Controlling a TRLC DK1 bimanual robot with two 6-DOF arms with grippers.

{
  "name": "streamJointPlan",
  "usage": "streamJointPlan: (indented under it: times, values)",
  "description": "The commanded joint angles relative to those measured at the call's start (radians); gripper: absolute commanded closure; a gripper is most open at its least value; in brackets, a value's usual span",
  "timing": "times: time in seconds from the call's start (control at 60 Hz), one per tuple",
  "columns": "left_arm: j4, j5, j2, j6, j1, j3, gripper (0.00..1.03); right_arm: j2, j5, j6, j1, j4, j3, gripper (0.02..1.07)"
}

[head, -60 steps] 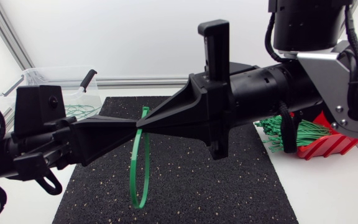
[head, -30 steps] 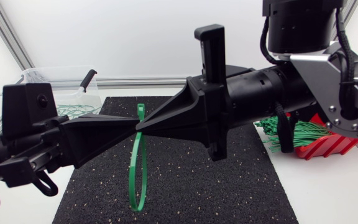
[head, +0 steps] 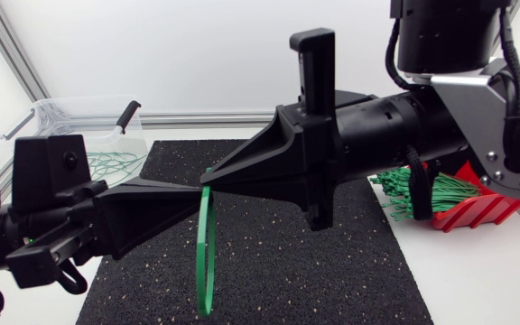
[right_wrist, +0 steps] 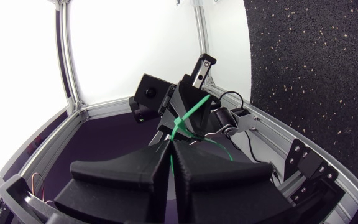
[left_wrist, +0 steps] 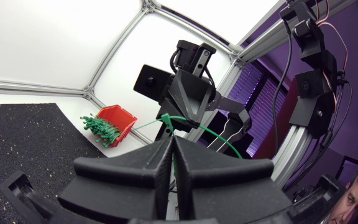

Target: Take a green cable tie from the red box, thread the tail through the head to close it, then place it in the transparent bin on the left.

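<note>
Above the black mat (head: 332,271), the left gripper (head: 193,189) and right gripper (head: 211,175) meet tip to tip, both clenched on the green cable tie (head: 206,262), whose loop hangs below. If one grip slips, the tail may leave the head.

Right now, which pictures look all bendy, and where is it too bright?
Left wrist view: the fisheye lens bows straight lines, and the white backdrop glares. Right wrist view: the same bowing and glare. Head view: lines look straight, and the green cable tie stands out against the dark mat.
</note>
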Motion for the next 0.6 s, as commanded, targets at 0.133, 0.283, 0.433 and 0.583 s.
streamJointPlan:
  times: [0.133,0.283,0.433,0.583]
  values:
    - [0.012,-0.008,-0.049,0.007,-0.038,0.009,1.0,0.017,0.022,0.029,-0.017,-0.011,-0.004,0.97]
    - [0.011,-0.026,-0.005,0.02,-0.038,0.015,1.0,0.008,0.022,0.028,0.002,-0.013,-0.002,0.83]
    - [0.015,-0.031,0.06,0.066,-0.004,0.018,1.0,-0.008,0.022,0.026,0.005,-0.019,-0.004,0.76]
    - [0.018,-0.031,0.107,0.094,0.05,0.029,1.0,-0.018,0.022,0.026,0.002,-0.019,-0.012,0.76]
